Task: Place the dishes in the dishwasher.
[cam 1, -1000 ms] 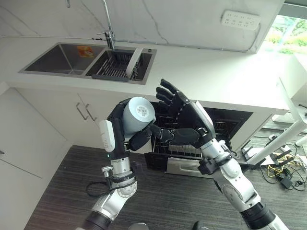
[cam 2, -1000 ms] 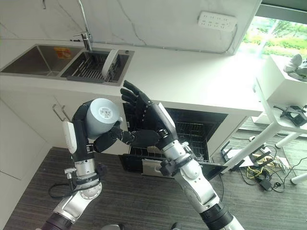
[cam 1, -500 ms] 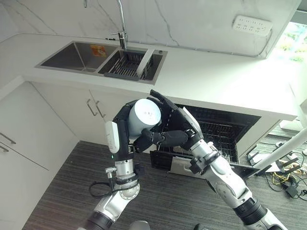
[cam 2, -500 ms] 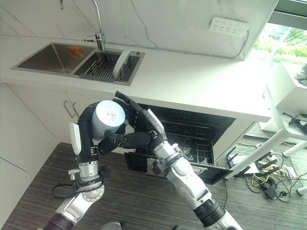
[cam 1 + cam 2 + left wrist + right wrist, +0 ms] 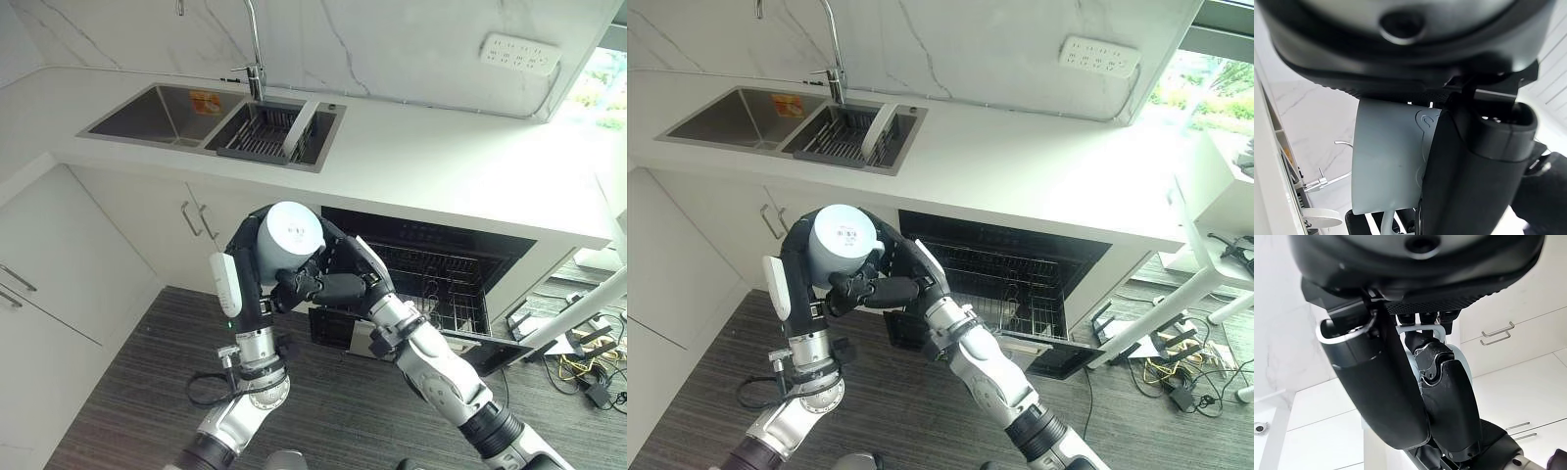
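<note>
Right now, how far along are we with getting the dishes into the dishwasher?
Done: the dishwasher under the counter is open, its rack pulled out. In hand: the left hand grips a pale grey cup, held base-up in front of the cabinets, and the right hand has come up to it, still open, apparently a handover. Left: lowering the cup into the rack; a white plate waits in the sink rack.

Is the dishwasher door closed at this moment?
No. The dishwasher under the counter stands open, with its dark wire rack showing behind the hands, while the left hand holds the pale cup.
</note>
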